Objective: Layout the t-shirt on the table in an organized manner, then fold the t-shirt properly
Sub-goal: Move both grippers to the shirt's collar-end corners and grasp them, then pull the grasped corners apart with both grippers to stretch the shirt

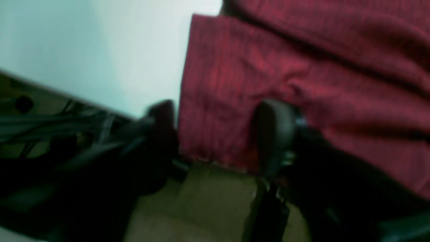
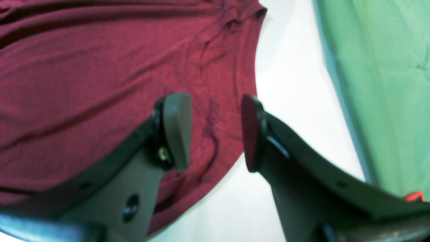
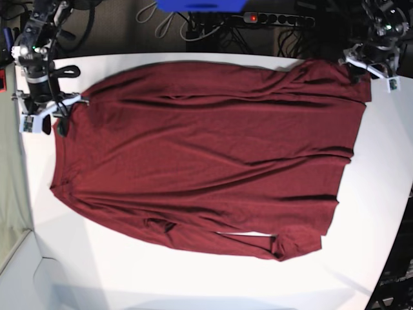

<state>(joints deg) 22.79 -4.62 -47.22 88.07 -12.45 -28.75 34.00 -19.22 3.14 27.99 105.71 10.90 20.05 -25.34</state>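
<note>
The maroon t-shirt [image 3: 206, 155] lies spread wide across the white table [image 3: 193, 278], with one sleeve bunched at the front [image 3: 290, 242]. My left gripper [image 1: 218, 131] is at the shirt's far right corner [image 3: 358, 71], right at the table's edge. Its jaws stand apart with the fabric's hem [image 1: 215, 141] between them, and the view is blurred. My right gripper [image 2: 215, 132] hovers open over the shirt's left edge [image 2: 231, 101], near the far left corner [image 3: 55, 123]. Nothing is pinched between its fingers [image 2: 176, 131].
A power strip and cables [image 3: 271, 19] and a blue object [image 3: 200, 5] lie behind the table's far edge. A green surface [image 2: 386, 101] runs beyond the table beside the right gripper. Brown floor [image 1: 208, 198] and dark cables [image 1: 50, 127] show below the left gripper.
</note>
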